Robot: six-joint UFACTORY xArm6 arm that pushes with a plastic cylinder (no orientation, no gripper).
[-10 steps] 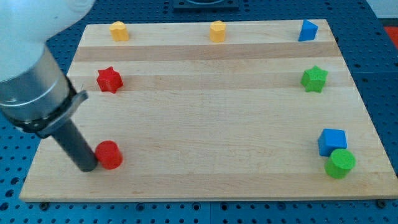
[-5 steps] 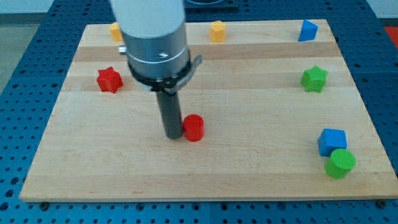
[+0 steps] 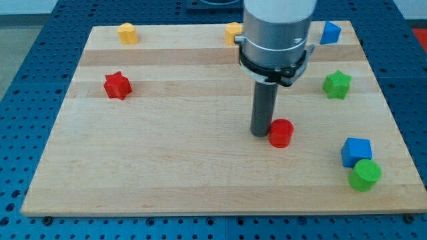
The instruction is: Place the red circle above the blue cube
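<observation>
The red circle (image 3: pixel 281 133) is a short red cylinder lying on the wooden board, right of centre. My tip (image 3: pixel 260 134) rests on the board right against the red circle's left side. The blue cube (image 3: pixel 355 151) sits near the board's right edge, to the right of and a little below the red circle. A green cylinder (image 3: pixel 365 175) touches the blue cube's lower right corner.
A red star (image 3: pixel 117 86) lies at the left. A green star (image 3: pixel 337 85) lies at the right. A yellow block (image 3: pixel 127 33), a second yellow block (image 3: pixel 232 32) partly hidden by the arm, and a blue block (image 3: pixel 329 32) line the top edge.
My tip has moved right and slightly up across the board, pushing the red circle from the lower left to right of centre, closer to the blue cube.
</observation>
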